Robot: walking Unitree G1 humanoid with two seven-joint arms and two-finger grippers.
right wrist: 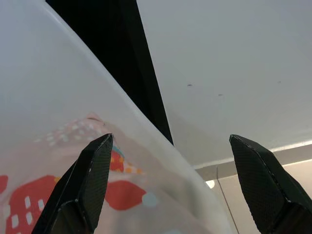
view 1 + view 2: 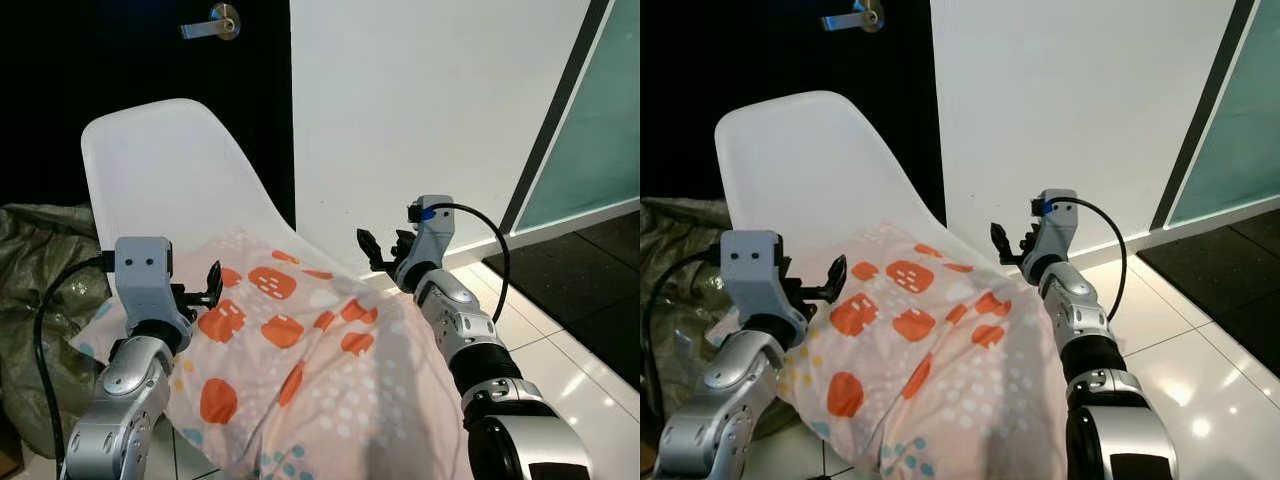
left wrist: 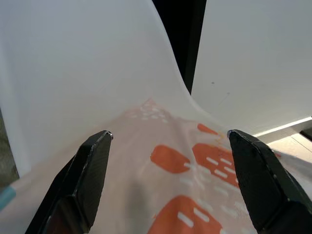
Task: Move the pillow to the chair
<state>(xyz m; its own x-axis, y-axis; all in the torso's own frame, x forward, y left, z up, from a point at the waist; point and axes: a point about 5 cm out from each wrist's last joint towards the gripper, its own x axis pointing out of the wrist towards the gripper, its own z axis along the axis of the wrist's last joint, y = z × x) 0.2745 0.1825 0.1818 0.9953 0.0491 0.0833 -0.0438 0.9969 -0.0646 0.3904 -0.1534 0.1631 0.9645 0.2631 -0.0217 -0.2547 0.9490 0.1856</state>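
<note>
1. at either flank of the pillow (image 2: 300, 370), the left gripper (image 2: 205, 288) and right gripper (image 2: 385, 250) each stand with their black fingers spread wide apart and nothing between them; the left wrist view has the patterned cloth just under its fingers (image 3: 92, 170).
2. the two arms seem to bracket the pillow from both sides, a judgement: a soft, bulky thing is steadied better by pressing from the flanks than by pinching one corner.
3. the pillow, pale with orange patches and small dots, rests with its far end on the seat of the white shell chair (image 2: 170, 170), against the curved back; its near end hangs toward the robot, past the seat's front edge.
4. its long axis runs from the robot toward the chair back, sloping up.
5. beside the chair lies a crumpled olive bag (image 2: 40, 270); behind are a dark door with a lever handle (image 2: 212, 22) and a white wall (image 2: 430, 100).
</note>
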